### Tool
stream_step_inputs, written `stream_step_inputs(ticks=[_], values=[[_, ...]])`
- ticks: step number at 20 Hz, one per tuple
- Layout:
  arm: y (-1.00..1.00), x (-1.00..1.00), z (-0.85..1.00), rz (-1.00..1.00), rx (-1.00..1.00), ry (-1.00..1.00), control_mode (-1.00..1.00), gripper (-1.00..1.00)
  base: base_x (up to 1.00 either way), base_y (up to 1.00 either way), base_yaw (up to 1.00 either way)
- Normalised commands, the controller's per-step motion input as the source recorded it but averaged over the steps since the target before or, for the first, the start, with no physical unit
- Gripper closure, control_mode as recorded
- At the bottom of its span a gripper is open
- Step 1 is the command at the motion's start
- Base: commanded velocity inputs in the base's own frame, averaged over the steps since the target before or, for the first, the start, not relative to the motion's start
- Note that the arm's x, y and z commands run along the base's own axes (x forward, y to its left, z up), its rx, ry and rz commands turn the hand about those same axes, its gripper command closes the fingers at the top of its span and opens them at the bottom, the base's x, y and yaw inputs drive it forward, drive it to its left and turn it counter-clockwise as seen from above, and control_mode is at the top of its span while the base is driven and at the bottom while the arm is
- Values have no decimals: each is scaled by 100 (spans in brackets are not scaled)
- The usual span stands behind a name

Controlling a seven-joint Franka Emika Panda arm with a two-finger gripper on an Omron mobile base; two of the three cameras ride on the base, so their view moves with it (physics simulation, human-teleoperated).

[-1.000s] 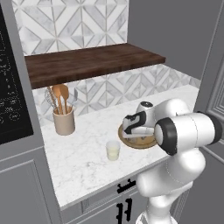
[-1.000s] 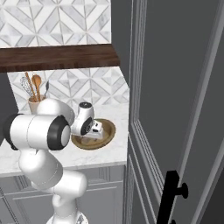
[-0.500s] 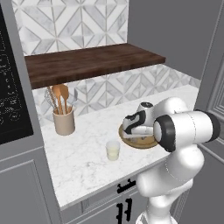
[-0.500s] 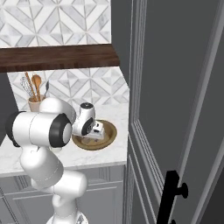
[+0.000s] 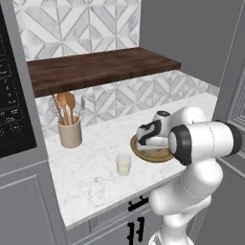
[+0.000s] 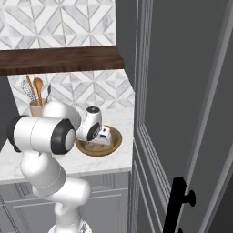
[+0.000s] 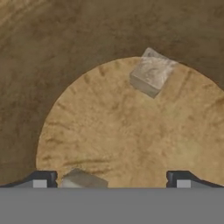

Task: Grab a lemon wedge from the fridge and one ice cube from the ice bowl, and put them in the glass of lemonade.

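Ice cubes in ice bowl

One bowl is seen on the worktop, and two ice cubes are counted inside it in the hand view: one near the edge of the flat bottom, one at the lower edge between the finger tips. One glass is counted. One crock is seen, with at least two wooden spoons and one whisk standing in it; more cannot be told. One shelf is counted above the worktop. One fridge is seen, with one dark handle in view. One arm and one gripper are counted.
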Motion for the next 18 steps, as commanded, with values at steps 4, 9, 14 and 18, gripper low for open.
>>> stream_step_inputs(ticks=[4, 9, 14, 18], values=[[-23, -1, 0, 0, 0, 0, -100, -100, 0, 0, 0], [-12, 0, 0, 2, 0, 0, -100, -100, 0, 0, 0], [0, -8, 0, 6, 0, 1, -100, -100, 0, 0, 0], [4, -6, 0, 7, 0, 0, -100, -100, 0, 0, 0]])
